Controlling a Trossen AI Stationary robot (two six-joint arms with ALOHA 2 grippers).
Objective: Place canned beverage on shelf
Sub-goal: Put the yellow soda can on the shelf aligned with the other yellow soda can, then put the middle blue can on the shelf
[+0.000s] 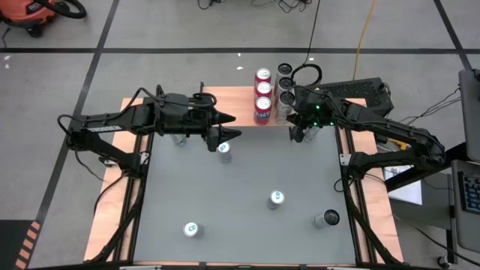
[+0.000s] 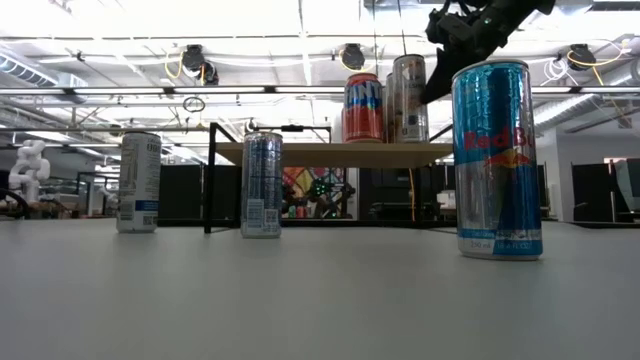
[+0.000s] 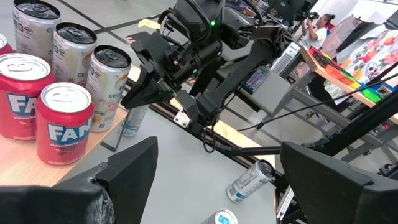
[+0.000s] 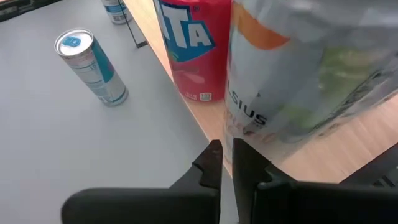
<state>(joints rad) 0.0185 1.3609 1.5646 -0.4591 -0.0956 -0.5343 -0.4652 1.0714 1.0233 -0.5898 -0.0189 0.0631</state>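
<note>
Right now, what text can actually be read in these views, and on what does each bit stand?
"Red Bull": blue-silver can, low view.
"FAN", cut off: red cans on the shelf.
"TA": red can, right wrist view.
"CEL" and "SIUS": pale cans.
Print on the other cans: too small.

left gripper (image 3: 214, 180): fingers wide apart, empty | shelf (image 3: 93, 140): three red cans (image 3: 59, 124) beside three pale cans (image 3: 107, 84) on top | right gripper (image 3: 134, 98): tip near the pale cans | grey table (image 3: 186, 168): slim can (image 3: 249, 180) lying on its side; another can's top (image 3: 225, 217) between the fingers
</note>
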